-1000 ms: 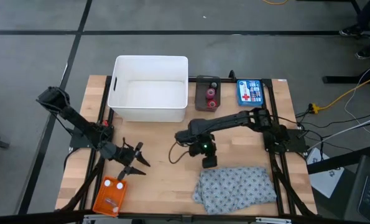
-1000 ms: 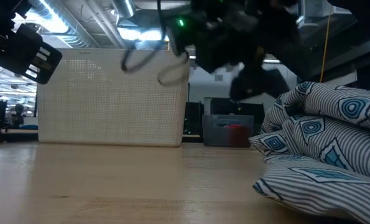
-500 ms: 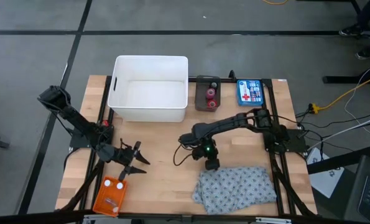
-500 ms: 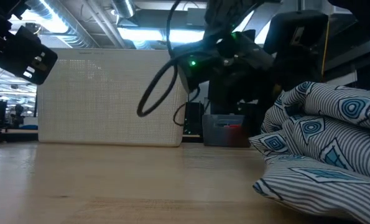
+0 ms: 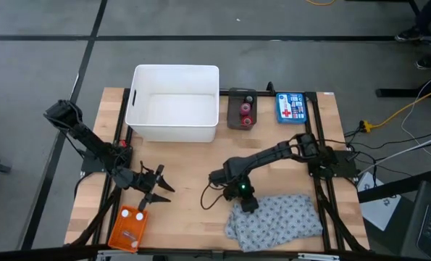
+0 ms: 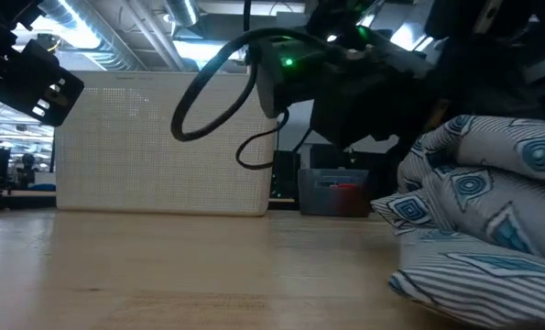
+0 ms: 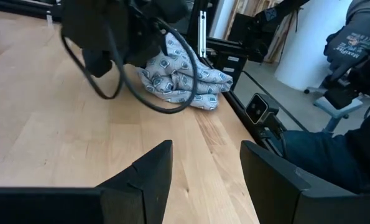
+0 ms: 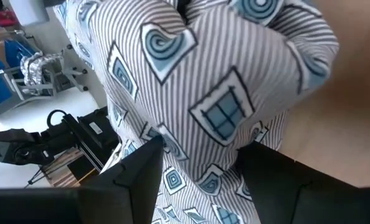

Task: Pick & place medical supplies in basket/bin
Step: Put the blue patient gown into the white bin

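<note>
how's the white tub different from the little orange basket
The white tub is far bigger and deeper than the flat orange basket. The tub sits at the table's far edge and looks empty; the basket lies at the near left corner, holding small pale pieces. Both are rectangular, open-topped containers.

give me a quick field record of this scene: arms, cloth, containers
right pincer: down at the far-left edge of the cloth, fingers open astride a fold
left pincer: open, empty, waiting above the table's left side
cloth: grey patterned, crumpled, front right of table
orange basket: front left corner, small pale pieces inside
white tub: back of table
dark tray: right of the tub, holds rolls
blue box: back right
</note>
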`<state>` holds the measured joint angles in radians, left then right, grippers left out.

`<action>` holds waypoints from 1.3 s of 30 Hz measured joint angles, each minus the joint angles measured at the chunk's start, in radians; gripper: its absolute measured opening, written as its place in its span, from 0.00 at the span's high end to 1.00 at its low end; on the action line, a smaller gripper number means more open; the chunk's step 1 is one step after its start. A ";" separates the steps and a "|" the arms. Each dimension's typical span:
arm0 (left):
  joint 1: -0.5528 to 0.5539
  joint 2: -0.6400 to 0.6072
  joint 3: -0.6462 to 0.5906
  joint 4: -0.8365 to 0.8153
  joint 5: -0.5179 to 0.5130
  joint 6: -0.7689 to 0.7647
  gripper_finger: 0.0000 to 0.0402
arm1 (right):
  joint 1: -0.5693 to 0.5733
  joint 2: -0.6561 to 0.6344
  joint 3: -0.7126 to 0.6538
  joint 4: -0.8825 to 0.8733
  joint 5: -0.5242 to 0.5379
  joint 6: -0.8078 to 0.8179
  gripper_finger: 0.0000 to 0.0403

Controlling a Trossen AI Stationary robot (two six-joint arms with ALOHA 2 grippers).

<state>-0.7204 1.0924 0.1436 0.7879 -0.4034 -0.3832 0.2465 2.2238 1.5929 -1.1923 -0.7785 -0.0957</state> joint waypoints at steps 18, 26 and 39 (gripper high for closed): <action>0.000 0.000 0.000 0.000 0.005 -0.009 0.53 | 0.101 0.000 0.000 0.032 0.076 0.066 0.48; 0.000 0.000 0.000 0.000 0.012 -0.019 0.53 | 0.117 -0.002 0.001 0.080 0.249 0.120 0.56; 0.000 0.000 0.000 -0.001 0.031 -0.041 0.53 | 0.141 -0.003 0.002 0.101 0.304 0.135 0.95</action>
<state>-0.7204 1.0927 0.1432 0.7871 -0.3725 -0.4240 0.3873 2.2211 1.5948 -1.0917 -0.4742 0.0396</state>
